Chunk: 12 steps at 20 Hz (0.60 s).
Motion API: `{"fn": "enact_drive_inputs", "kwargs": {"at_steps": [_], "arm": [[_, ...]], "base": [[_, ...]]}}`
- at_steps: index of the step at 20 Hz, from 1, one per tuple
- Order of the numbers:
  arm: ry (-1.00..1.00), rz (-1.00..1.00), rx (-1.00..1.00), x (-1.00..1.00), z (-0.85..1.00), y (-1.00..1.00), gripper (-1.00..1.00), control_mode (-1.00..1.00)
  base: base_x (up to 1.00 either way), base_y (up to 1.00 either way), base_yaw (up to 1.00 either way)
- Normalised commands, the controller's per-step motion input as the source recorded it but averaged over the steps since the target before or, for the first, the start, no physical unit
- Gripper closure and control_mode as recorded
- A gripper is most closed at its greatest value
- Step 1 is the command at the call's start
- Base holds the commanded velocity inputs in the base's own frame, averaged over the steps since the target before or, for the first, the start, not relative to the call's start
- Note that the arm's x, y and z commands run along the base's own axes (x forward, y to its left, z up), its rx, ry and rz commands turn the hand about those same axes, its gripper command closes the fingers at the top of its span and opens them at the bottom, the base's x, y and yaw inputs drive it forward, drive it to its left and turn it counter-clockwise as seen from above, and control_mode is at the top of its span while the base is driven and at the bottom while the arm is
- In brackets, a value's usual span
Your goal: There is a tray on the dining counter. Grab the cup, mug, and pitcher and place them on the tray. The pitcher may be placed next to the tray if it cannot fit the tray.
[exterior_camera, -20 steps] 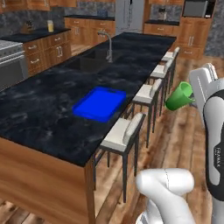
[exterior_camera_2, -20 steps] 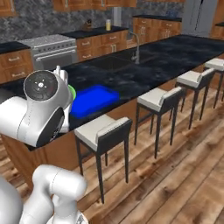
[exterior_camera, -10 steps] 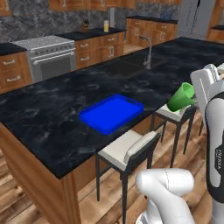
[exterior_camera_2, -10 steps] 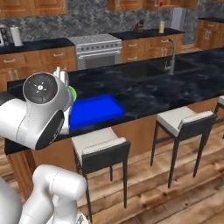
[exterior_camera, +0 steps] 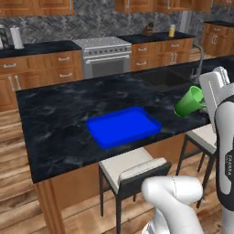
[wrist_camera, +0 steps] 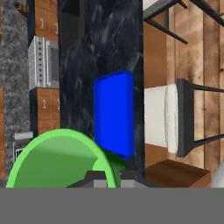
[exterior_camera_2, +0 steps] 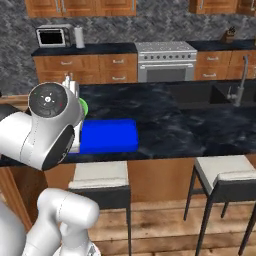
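The dining counter (exterior_camera: 59,114) takes up most of the room from here, a long slab of black stone with white veins over a brown wooden base, with a sink (exterior_camera: 164,78) sunk into it toward the far right end and a curved tap (exterior_camera_2: 242,75) standing at its edge. Behind it runs the back wall of wooden cabinets with a steel stove (exterior_camera: 106,55) in the middle, and a toaster oven (exterior_camera_2: 54,36) on the back worktop beside a white roll.

Stools (exterior_camera: 132,171) with pale seats and dark frames stand along the near side of the counter, one of them directly below the tray.

The tray (exterior_camera: 123,126) lies flat on the stone close to the near edge, bright blue, with a low rim all round (nothing in it at all, just bare blue floor).

The cup (exterior_camera: 188,102) is up in the air, not on the counter. It is bright green and tipped over on its side, its open mouth turned up and away from the tray, and I can see no contents in it. It hangs off to the right of the tray and apart from it, out near the counter's near edge. In the hand view its green rim (wrist_camera: 61,159) bulks large at the bottom with the tray beyond it.

The gripper (wrist_camera: 107,177) is pinched narrow on the cup's wall, holding it.
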Motion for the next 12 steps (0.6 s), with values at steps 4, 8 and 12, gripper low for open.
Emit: {"fn": "enact_drive_inputs", "kwargs": {"at_steps": [4, 8, 12], "arm": [[0.0, 0.0, 0.0, 0.0, 0.0, 0.0, 1.0, 1.0], [0.0, 0.0, 0.0, 0.0, 0.0, 0.0, 1.0, 1.0], [0.0, 0.0, 0.0, 0.0, 0.0, 0.0, 1.0, 1.0]], "base": [[0.17, -0.61, 0.51], [0.16, -0.4, 0.39], [0.26, -0.01, 0.17]]}}
